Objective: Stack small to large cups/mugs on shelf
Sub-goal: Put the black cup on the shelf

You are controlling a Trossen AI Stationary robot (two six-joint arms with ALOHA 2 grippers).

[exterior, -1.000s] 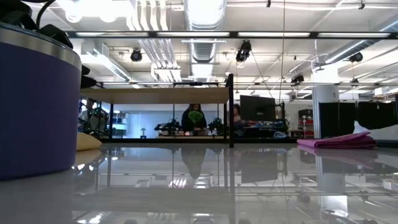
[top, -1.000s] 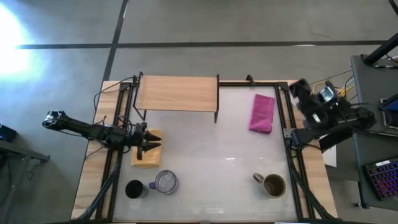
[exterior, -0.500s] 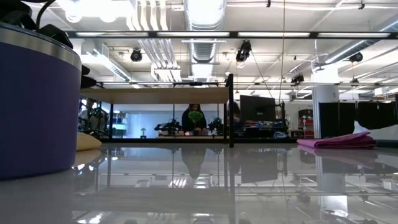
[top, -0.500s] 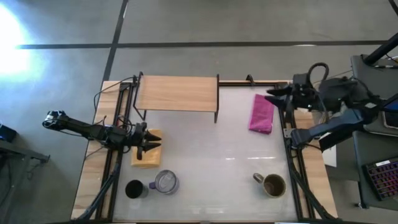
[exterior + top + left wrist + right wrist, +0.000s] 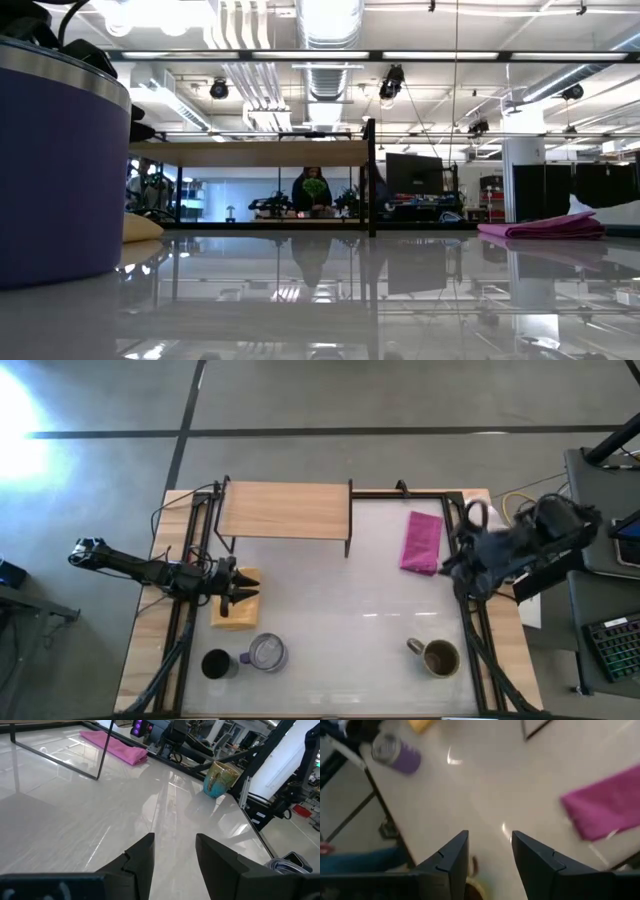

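While nothing is in either grip: all three cups wait on the table, none on the shelf [image 5: 284,510].
Landmark: the shelf, at the far left part of the table.
Black cup [image 5: 215,663]: near edge, well in front of the shelf's left end.
Purple tumbler [image 5: 267,653]: just beside the black cup, upright, lid up.
Mug [image 5: 439,657]: near edge, well off to the shelf's right side, upright.
My left gripper [image 5: 240,589]: between shelf and cups, over the yellow cloth [image 5: 235,610]; fingers [image 5: 141,857] spread apart, empty.
My right gripper [image 5: 455,565]: right of the shelf, by the magenta cloth [image 5: 422,541]; fingers [image 5: 451,855] parted, empty.
Deciding relation: the black cup lies nearer my left gripper; the mug lies nearer my right one, I judge.
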